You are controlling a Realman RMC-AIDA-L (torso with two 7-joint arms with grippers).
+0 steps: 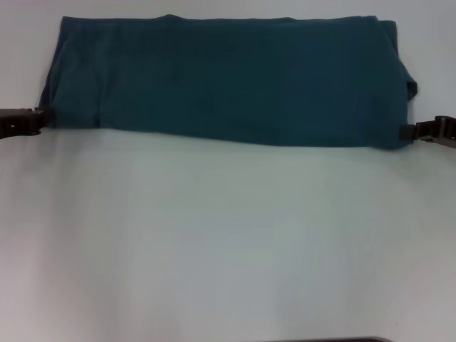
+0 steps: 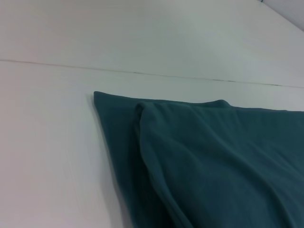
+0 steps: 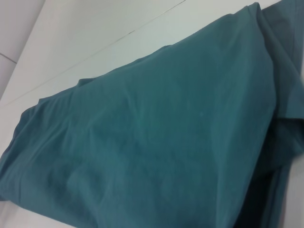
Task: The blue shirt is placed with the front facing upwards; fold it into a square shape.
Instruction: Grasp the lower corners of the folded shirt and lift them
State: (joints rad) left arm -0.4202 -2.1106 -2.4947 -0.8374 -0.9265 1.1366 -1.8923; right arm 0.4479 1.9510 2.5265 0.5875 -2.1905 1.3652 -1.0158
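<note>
The blue shirt (image 1: 221, 78) lies folded into a long teal band across the far part of the white table (image 1: 228, 242), plain side up, no lettering showing. My left gripper (image 1: 41, 120) sits at the band's near left corner, low on the table. My right gripper (image 1: 407, 131) is at the near right corner, touching the cloth edge. The left wrist view shows the shirt's (image 2: 209, 156) layered corner with a fold ridge. In the right wrist view the shirt (image 3: 156, 137) fills most of the picture, with a bunched sleeve at one side.
A thin seam (image 2: 142, 73) runs across the table beyond the shirt. The white tabletop stretches wide in front of the band towards me. A dark edge (image 1: 342, 340) shows at the table's near rim.
</note>
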